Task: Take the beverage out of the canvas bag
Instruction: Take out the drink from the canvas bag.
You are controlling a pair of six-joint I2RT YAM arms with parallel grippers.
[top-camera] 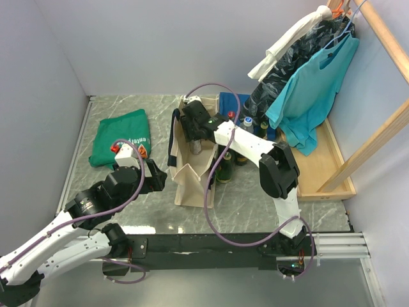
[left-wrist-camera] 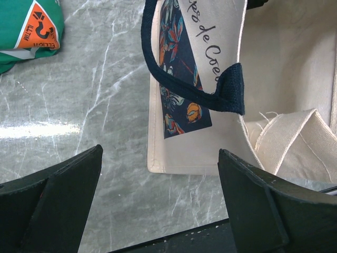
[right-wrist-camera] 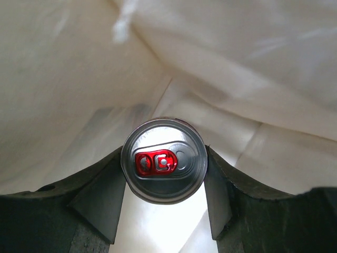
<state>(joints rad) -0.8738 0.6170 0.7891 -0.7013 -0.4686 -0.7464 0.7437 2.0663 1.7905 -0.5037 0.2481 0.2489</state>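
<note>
The cream canvas bag (top-camera: 186,182) with navy handles stands open in the middle of the table. My right gripper (top-camera: 195,133) reaches down into its mouth. In the right wrist view the gripper (right-wrist-camera: 164,176) is shut on a silver beverage can with a red tab (right-wrist-camera: 164,159), one finger pressed against each side, with the bag's cloth walls all around. My left gripper (top-camera: 155,174) is open and empty just left of the bag. In the left wrist view its jaws (left-wrist-camera: 160,205) stand wide apart above the marble, near the bag's printed side (left-wrist-camera: 189,153).
A folded green T-shirt (top-camera: 121,137) lies at the left and also shows in the left wrist view (left-wrist-camera: 26,26). A blue cloth (top-camera: 231,102) and several bottles (top-camera: 225,167) sit behind and right of the bag. A wooden rack with hanging clothes (top-camera: 313,83) stands at the right.
</note>
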